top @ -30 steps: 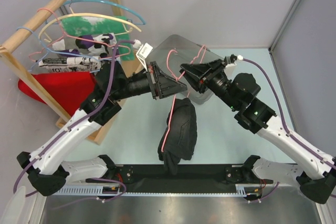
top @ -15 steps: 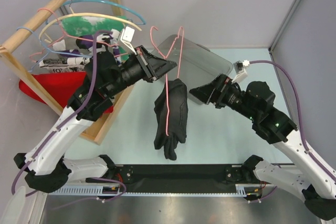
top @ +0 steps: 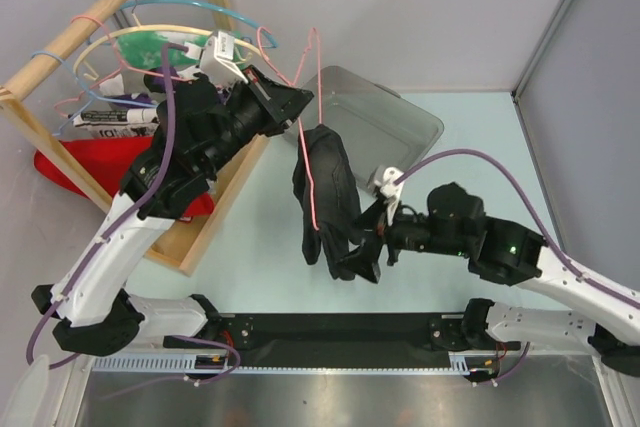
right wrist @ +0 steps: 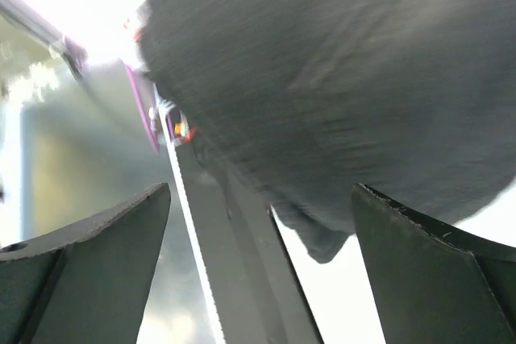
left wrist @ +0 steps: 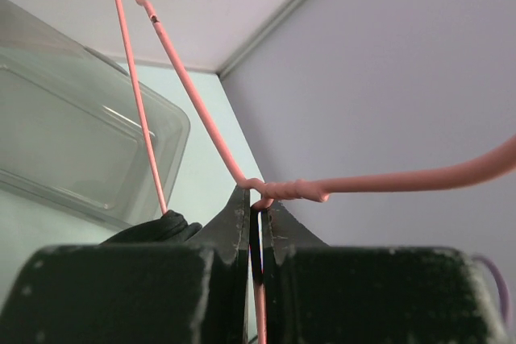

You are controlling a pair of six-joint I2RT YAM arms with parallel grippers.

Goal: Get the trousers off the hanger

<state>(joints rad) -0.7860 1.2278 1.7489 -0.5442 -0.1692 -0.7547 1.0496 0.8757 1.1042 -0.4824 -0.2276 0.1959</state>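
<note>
My left arm (top: 105,252) and right arm (top: 570,282) wear white shells with black joints; purple cables (top: 470,155) trail each; left gripper (left wrist: 256,209) and right gripper (right wrist: 260,191) are matte black

Table (top: 480,147): pale mint-green top, grey wall panels (top: 440,7) standing at 12 and 3 o'clock.
Clear plastic bin (top: 400,122): sits on top at 12 o'clock, near back panel; rounded corners, see-through.
Wooden rack (top: 205,232): foot beam rests on top at 9 o'clock, running diagonally.
Red cloth (top: 85,172): heaped at 9 o'clock beyond rack foot; whether on table, cannot tell.
Black rail (top: 340,327): lies along near edge at 6 o'clock.
</note>
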